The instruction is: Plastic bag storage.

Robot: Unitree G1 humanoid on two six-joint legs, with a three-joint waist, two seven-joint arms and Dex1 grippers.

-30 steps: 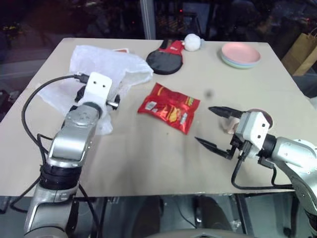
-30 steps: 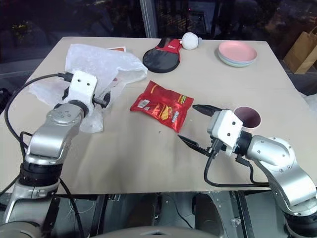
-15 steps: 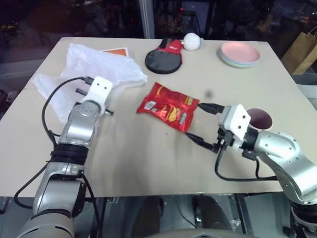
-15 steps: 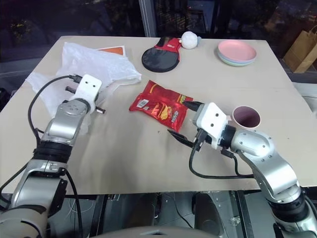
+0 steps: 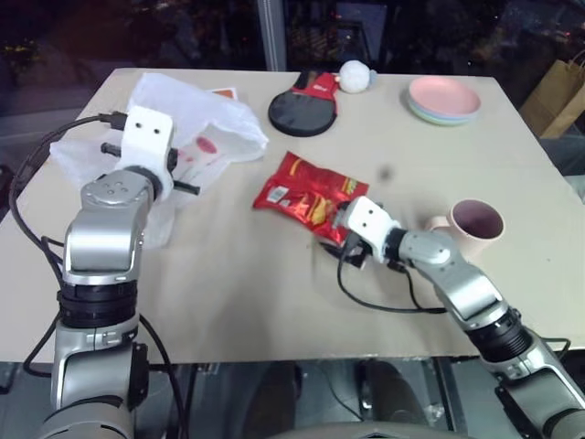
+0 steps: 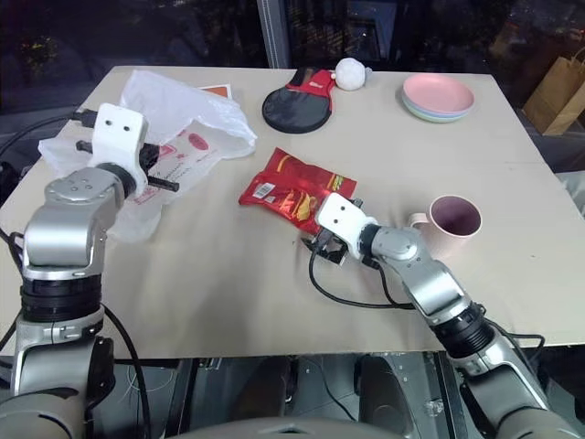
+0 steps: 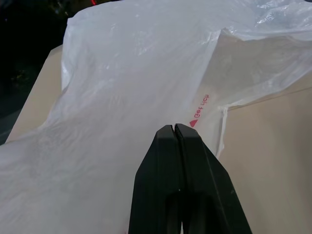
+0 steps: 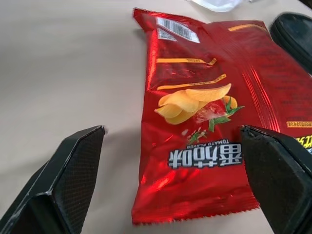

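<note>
Nearest, right gripper [image 8: 170, 180] with fingers spread wide either side of the red snack packet [image 5: 311, 197], gripping nothing. Further back at 10 o'clock over the tabletop [image 5: 274, 293], left gripper [image 7: 174, 127] shut on nothing above the plastic bag [image 6: 183, 128].

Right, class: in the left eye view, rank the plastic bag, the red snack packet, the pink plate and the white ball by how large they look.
1. plastic bag, clearly largest.
2. red snack packet.
3. pink plate, smaller-looking, though it sits farther from the camera, so this placing is unsure.
4. white ball, smallest.
</note>
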